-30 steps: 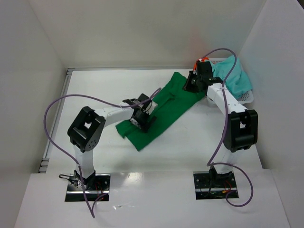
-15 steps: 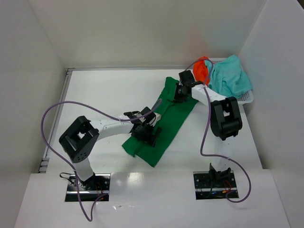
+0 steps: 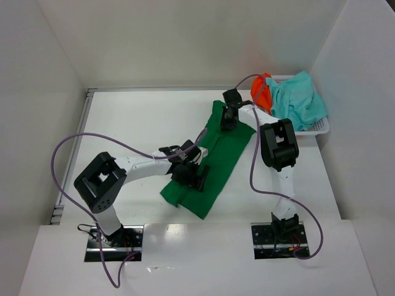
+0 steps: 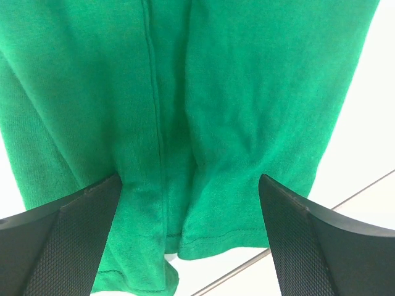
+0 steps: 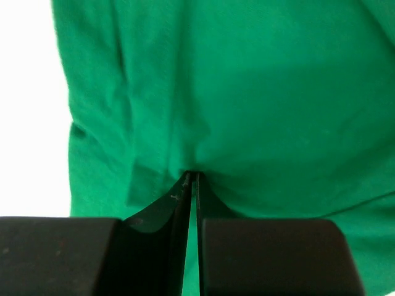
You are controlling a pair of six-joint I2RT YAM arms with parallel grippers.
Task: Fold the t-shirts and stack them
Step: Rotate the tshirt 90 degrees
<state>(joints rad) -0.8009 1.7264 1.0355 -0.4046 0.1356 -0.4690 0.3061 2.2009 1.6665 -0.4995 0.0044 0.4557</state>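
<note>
The right hand (image 5: 192, 180) pinches the far end of the green shirt (image 3: 229, 148). The left hand (image 4: 188, 185) is wide open, so a pull could drag and bunch it.

The plain green soft cloth t-shirt (image 3: 217, 154) was solid green, no print, seams stitched in the same green. The crumpled light teal cloth t-shirt (image 3: 300, 100) and the bunched bright orange cloth t-shirt (image 3: 261, 91) were both plain. The white plastic mesh basket (image 3: 318, 127) had a grid pattern. The flat white table (image 3: 142, 117) was unmarked. The left gripper (image 4: 188, 203) was black with cross-hatched pads (image 4: 80, 240); the right gripper (image 5: 192, 179) was black. The thin cable (image 3: 92, 134) was purple.
</note>
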